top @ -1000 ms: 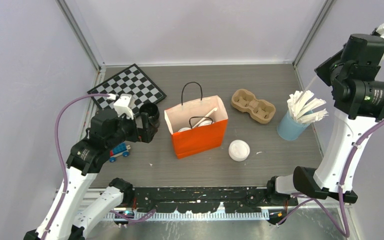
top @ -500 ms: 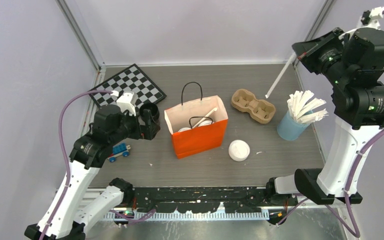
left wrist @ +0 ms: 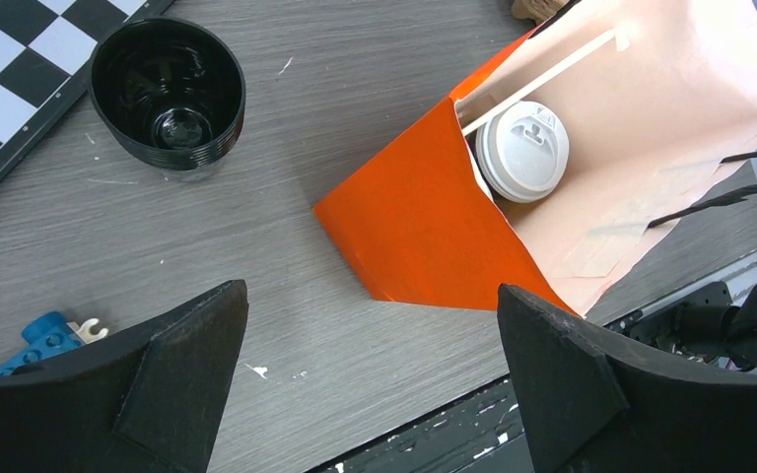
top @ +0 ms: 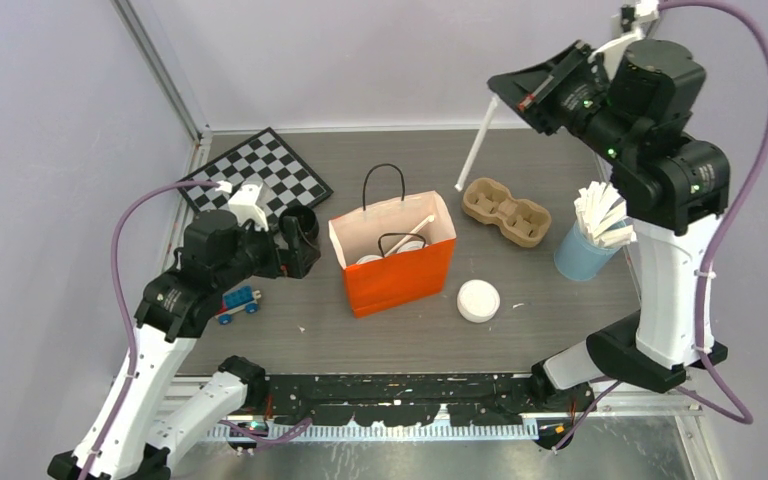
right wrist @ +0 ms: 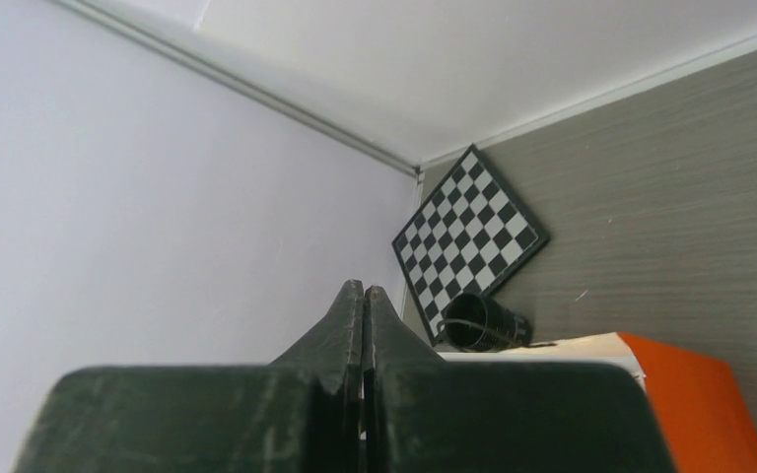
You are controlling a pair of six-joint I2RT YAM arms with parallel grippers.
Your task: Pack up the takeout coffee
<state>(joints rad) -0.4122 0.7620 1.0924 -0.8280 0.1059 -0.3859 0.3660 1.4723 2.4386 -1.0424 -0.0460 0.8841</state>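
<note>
Fingers of the left gripper (left wrist: pixel 370 301) are standing wide apart and gripping nothing, hovering between the black cup (left wrist: pixel 168 94) and the orange bag (left wrist: pixel 424 227), probably because the takeout coffee (left wrist: pixel 522 151) is already sitting inside that bag, lid up, beside a leaning white stick (left wrist: pixel 542 74). Farther right, the right gripper (right wrist: pixel 363 292) is pinching a wrapped straw (top: pixel 472 150) with fingers together, holding it high near the cup carrier (top: pixel 506 210), seemingly to add it to the bag.

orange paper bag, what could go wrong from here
The long white wrapped straw hangs by one end from the shut right pincer, away from the orange paper bag; lowered crooked, it could miss the opening. Poking the rim or black handle might tip the bag with the white-lidded coffee cup inside.
</note>
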